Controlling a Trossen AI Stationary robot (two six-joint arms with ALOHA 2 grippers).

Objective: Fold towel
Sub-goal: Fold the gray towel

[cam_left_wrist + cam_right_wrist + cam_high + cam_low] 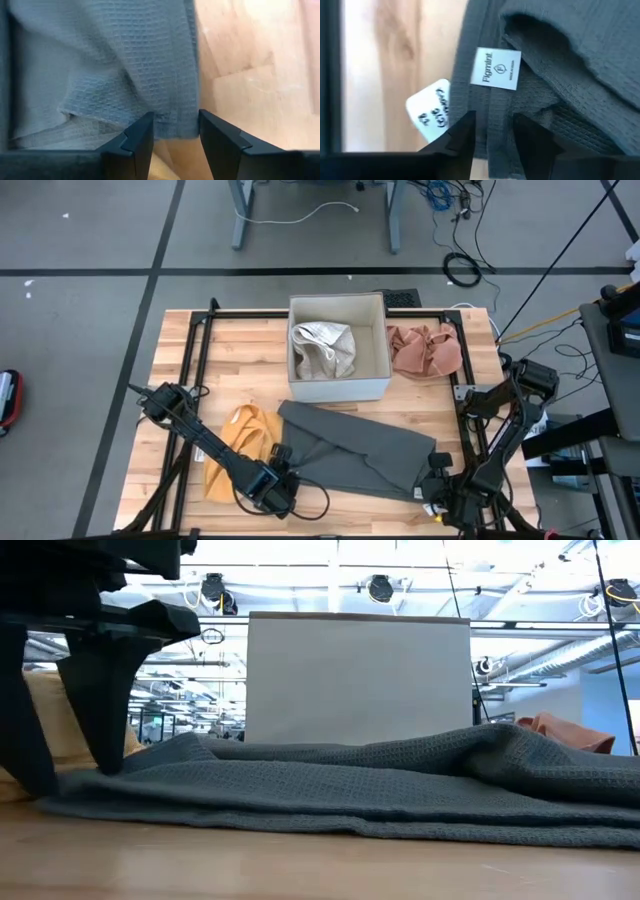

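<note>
Two grippers work at the near edge of a grey towel (355, 452) spread on the wooden table (250, 340), in front of a white box (338, 385). Left gripper (280, 480): at the towel's near-left corner, just beside a yellow cloth (240, 438). In the left wrist view its fingers (135, 145) stand parted, with the towel's hem (172, 125) lying between the tips; whether they press the cloth cannot be told. In the low view the left fingers (100, 690) reach down to the towel (400, 790) at its left end, with the box (358, 680) behind. Right gripper (438, 480): at the towel's near-right corner. In the right wrist view its fingers (460, 140) are parted around the folded hem (495, 120), beneath a white brand label (495, 68); a second, rounded label (432, 112) lies beside the hem on the bare wood. Contact with the cloth cannot be told here either. The box holds a crumpled white cloth (322, 350). A pink cloth (425, 350) lies bunched just right of the box, in the table's far-right part.
</note>
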